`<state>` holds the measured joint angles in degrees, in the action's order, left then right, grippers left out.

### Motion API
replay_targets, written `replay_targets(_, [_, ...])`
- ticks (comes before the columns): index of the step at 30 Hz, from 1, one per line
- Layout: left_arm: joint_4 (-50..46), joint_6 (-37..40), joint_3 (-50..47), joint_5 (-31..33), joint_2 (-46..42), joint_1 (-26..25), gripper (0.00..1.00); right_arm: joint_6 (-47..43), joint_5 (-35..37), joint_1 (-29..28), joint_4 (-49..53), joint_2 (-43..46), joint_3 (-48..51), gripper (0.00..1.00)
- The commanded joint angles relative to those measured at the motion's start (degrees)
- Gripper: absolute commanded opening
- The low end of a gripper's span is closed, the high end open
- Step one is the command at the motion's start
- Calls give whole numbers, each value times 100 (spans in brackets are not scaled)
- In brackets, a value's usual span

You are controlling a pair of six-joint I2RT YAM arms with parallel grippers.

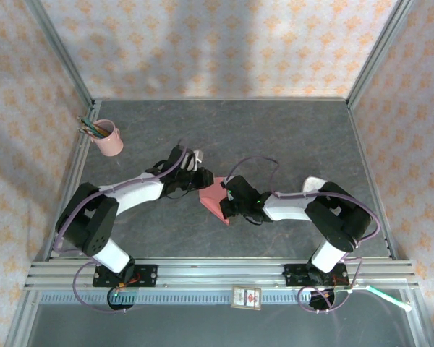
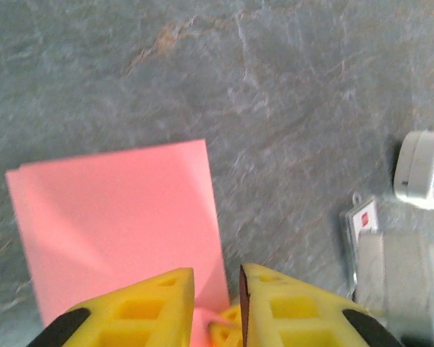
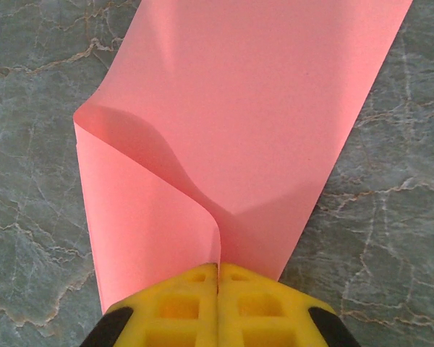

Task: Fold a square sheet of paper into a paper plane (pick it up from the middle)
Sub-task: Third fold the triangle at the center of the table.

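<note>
The square sheet of paper (image 1: 214,198) is salmon pink and lies mid-table, bent between my two grippers. My right gripper (image 3: 218,269) is shut on its near edge, pinching a raised fold, and the paper (image 3: 260,108) curls up and away from the yellow fingers. From above, the right gripper (image 1: 229,205) sits at the sheet's right side. My left gripper (image 1: 202,181) is at the sheet's upper left corner. Its fingers (image 2: 152,303) stand a narrow gap apart above the paper, and the flat sheet (image 2: 116,217) spreads to their left.
A pink pencil cup (image 1: 110,139) stands at the back left. A small white object (image 2: 422,170) with a tag (image 2: 363,217) lies close to the right of the left gripper. A small card (image 1: 247,297) rests on the front rail. Metal frame posts border the table.
</note>
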<state>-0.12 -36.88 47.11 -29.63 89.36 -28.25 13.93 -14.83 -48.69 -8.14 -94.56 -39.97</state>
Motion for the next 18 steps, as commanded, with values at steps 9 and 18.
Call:
replay_targets(9, [446,-508,-634,-269,-145,-324,17,30,179,30,383,-115,175,5])
replay_targets(18, [654,-471,-444,-346,363,-488,17,63,202,29,384,-62,199,5])
